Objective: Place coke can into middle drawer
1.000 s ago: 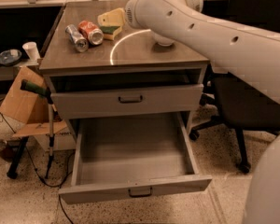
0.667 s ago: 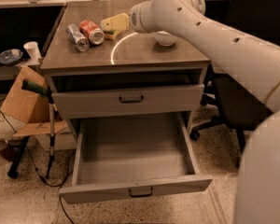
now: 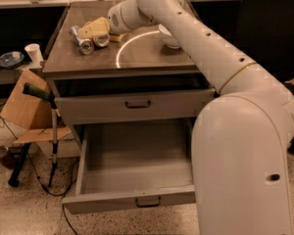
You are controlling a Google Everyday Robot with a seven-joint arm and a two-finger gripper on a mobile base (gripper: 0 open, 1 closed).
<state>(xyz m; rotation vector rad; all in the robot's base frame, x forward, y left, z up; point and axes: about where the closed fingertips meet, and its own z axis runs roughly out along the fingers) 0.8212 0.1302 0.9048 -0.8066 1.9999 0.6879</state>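
The end effector [image 3: 95, 28], its spread impossible to tell, hangs at the coke can [image 3: 101, 40] on the desk [image 3: 152, 53], likely to grasp it for the open middle drawer [image 3: 112, 202].

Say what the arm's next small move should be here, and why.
Probably lower the gripper a little onto the coke can and take hold of it. The gripper hangs right over the coke can, which lies on its side beside the other can at the back left of the cabinet top, not yet lifted. The middle drawer below stands pulled open.
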